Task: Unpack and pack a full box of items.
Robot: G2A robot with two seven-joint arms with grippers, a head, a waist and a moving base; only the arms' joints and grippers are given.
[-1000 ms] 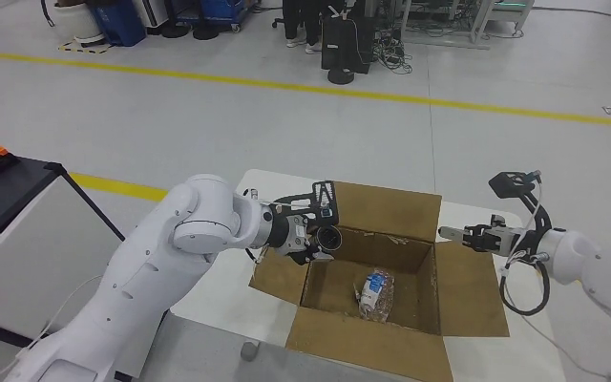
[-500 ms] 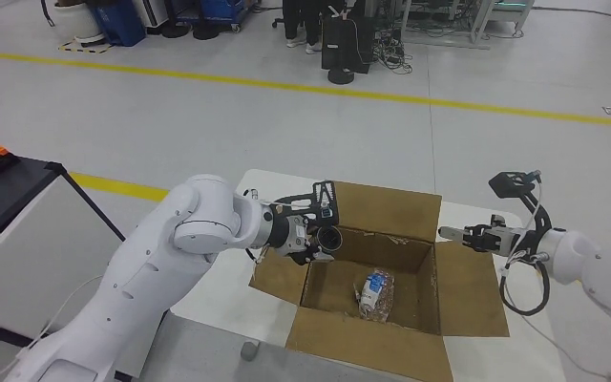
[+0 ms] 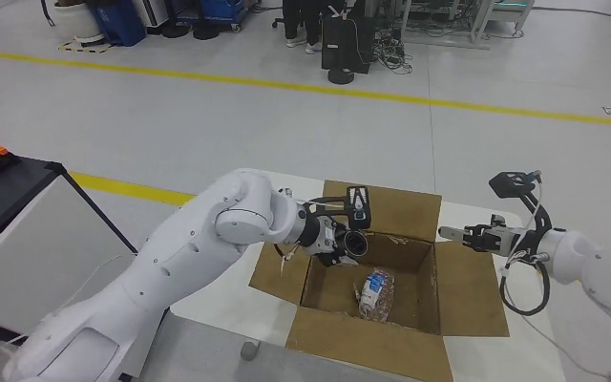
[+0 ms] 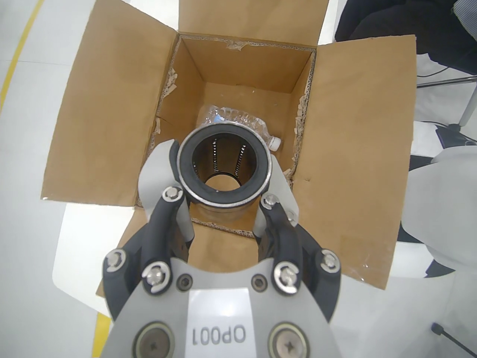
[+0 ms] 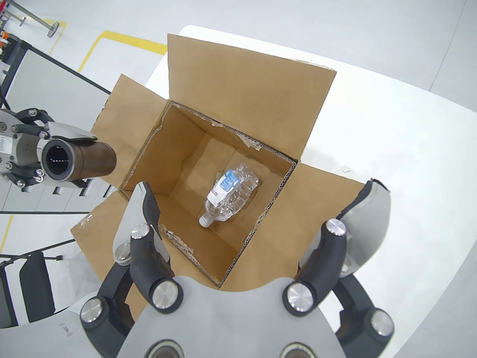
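White table (image 5: 372,121) carries open box (image 5: 242,87); my left gripper (image 4: 223,167) clamps metal cylinder (image 5: 95,160) over its rim, my right gripper (image 5: 261,191) spread empty. Risk: releasing here could dent bottle (image 5: 231,191) lying inside.

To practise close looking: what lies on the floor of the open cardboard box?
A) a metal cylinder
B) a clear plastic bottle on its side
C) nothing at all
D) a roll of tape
B: a clear plastic bottle lies on its side inside the box; the metal cylinder is clamped in the left gripper.
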